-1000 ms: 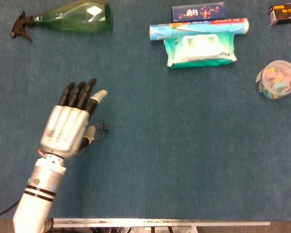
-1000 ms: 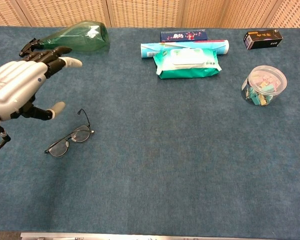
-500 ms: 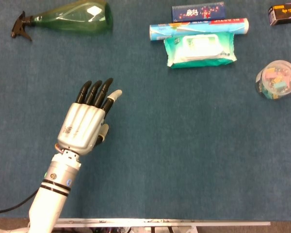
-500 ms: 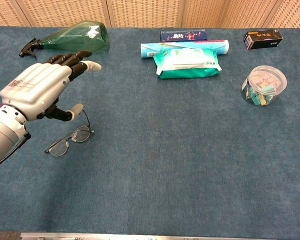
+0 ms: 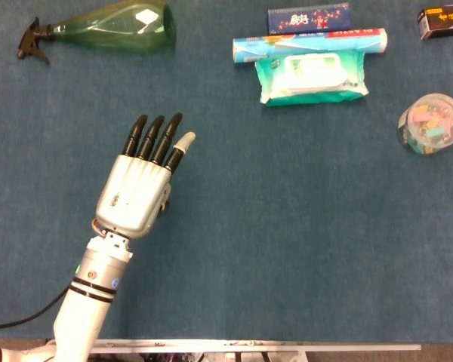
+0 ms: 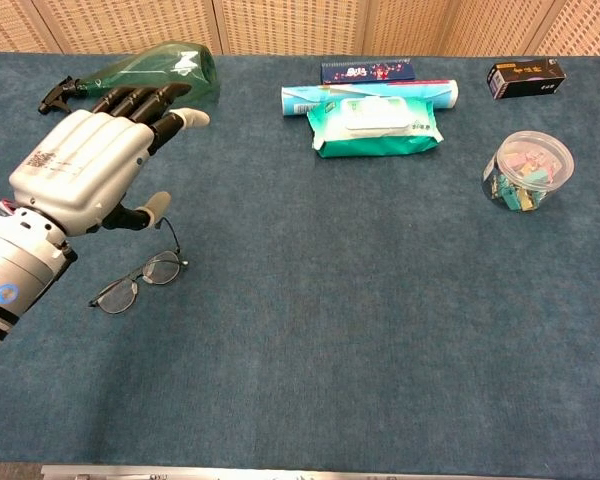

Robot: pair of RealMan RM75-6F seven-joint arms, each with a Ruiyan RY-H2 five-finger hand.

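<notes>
The left robot hand point(image 6: 80, 170) hovered over the blue counter point(image 6: 360, 330), palm down, fingers point(image 5: 157, 139) stretched forward and apart, holding nothing. The glasses point(image 6: 140, 280) lay on the counter just below and beside its thumb, not touched; in the head view the hand covered them. Well ahead of the fingertips a green spray bottle point(image 5: 106, 26) lay on its side. Further right sat a pack of wipes point(image 5: 313, 75) touching a roll point(image 5: 309, 45), with a blue box point(image 5: 309, 16) behind them, a clear jar point(image 5: 432, 124) and a black box point(image 5: 442, 21). The right robot hand showed in neither view.
</notes>
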